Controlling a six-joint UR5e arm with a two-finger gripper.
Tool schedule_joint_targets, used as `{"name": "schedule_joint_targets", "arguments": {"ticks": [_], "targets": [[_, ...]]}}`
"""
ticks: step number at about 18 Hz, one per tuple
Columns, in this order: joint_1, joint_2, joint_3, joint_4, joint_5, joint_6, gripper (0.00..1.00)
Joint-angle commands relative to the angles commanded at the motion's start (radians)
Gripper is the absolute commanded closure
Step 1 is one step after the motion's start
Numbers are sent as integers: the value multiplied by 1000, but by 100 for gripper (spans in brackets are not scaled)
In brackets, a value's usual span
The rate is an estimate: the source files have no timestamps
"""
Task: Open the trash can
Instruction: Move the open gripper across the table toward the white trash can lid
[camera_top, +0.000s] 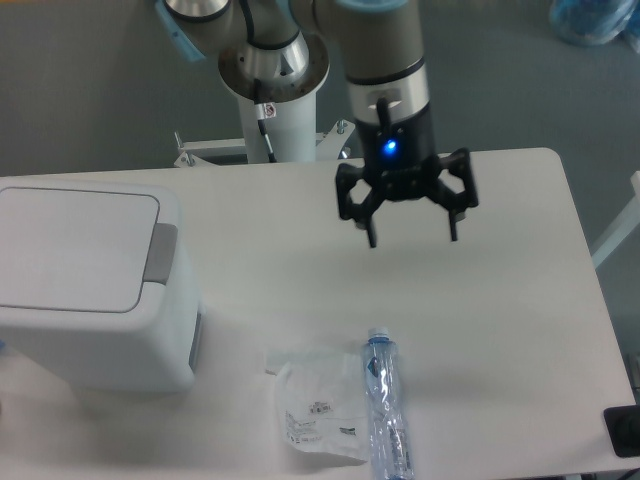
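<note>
The trash can (95, 285) is a big white boxy bin at the table's left edge. Its flat lid lies shut, and a grey push tab (160, 253) runs along the lid's right side. My gripper (412, 238) hangs above the middle of the table, well to the right of the bin and apart from it. Its two black fingers (371, 235) point down and stand wide apart, with nothing between them. A blue light glows on the gripper's body.
A clear plastic bottle (388, 403) with a blue cap lies near the front edge. A crumpled clear plastic bag (318, 405) lies just left of it. The arm's base column (272, 90) stands behind the table. A dark object (623, 430) sits at the right front corner.
</note>
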Motion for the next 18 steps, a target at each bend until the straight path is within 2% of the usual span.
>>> {"name": "schedule_joint_targets", "arguments": {"ticks": [2,5,10,18], "targets": [[-35,-3,21,-2,-49,-180,0],[-74,-3,25,0,-81,-294,0],[-124,6,-9,-2,-124,-332,0],[-199,24,-15,-2,-167,-351,0]]}}
